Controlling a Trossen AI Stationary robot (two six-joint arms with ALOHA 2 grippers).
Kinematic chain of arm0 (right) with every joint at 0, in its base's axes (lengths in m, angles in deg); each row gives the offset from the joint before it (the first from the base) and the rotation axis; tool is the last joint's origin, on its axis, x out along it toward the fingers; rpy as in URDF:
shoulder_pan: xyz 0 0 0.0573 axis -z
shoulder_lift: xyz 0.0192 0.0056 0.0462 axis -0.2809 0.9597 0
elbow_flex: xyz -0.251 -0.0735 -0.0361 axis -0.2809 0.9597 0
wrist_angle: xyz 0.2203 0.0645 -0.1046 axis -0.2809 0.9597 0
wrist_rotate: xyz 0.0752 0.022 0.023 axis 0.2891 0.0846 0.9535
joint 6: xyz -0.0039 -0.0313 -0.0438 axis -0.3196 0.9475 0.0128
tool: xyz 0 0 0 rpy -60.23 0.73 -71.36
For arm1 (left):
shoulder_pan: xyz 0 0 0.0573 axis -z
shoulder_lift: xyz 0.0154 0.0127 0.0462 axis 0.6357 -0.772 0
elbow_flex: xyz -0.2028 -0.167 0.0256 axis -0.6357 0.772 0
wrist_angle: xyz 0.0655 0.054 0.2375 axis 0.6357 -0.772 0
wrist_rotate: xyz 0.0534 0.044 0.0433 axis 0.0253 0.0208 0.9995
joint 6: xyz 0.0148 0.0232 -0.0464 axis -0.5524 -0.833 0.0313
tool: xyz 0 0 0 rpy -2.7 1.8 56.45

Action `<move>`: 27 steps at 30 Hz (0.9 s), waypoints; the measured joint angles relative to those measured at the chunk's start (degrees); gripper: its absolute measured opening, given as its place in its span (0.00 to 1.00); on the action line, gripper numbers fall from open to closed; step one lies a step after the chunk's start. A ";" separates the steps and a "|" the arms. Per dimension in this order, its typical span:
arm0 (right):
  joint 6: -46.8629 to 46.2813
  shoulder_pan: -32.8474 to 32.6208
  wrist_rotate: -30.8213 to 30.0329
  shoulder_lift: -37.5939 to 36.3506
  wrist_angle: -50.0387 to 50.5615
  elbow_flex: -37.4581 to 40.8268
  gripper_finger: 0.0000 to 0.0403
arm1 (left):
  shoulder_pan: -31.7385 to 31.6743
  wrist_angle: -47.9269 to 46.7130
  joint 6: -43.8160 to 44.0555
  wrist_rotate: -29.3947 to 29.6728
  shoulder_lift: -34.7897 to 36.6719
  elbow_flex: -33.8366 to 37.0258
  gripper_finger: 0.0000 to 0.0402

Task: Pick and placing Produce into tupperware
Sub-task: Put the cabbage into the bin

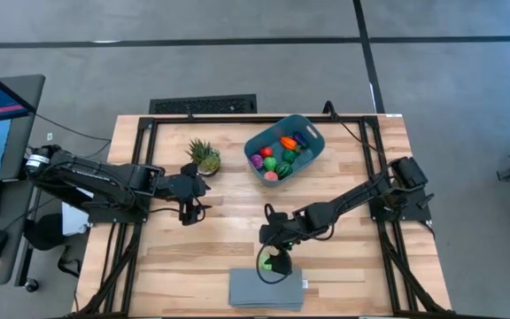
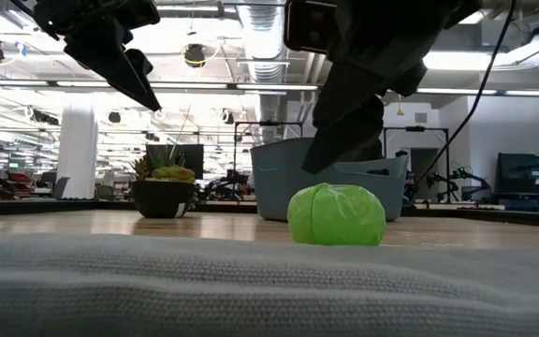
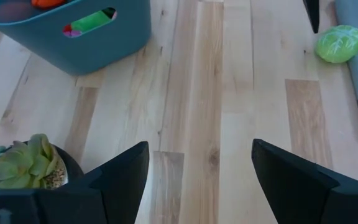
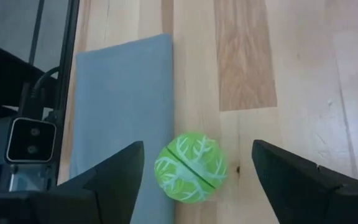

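Observation:
A light green toy cabbage [image 4: 191, 167] lies on the wooden table by the far edge of a grey-blue slab [image 4: 123, 106]; it also shows in the high view [image 1: 275, 263] and the low view [image 2: 336, 214]. My right gripper [image 4: 197, 180] hovers over it, open, one finger on either side, touching nothing. The teal tupperware [image 1: 283, 147] stands at the far middle, with several toy fruits and vegetables [image 1: 277, 158] inside. My left gripper [image 1: 187, 211] waits open above the table's left half, holding nothing.
A small potted succulent [image 1: 204, 156] stands left of the tupperware, close to my left gripper. The grey-blue slab [image 1: 266, 288] lies at the near edge. Bare wood lies between the two arms.

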 joint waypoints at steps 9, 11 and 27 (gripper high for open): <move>2.83 -1.99 -3.11 0.00 0.04 0.02 0.80 | -0.02 -0.04 -0.44 0.48 0.00 0.00 0.68; 2.99 -2.22 -4.72 0.00 -0.02 0.02 0.80 | -0.02 -0.05 -0.48 0.52 0.00 0.00 0.68; 6.07 -4.40 -6.03 5.67 0.23 -2.93 0.80 | -0.02 -1.72 -0.34 0.97 0.02 0.00 0.68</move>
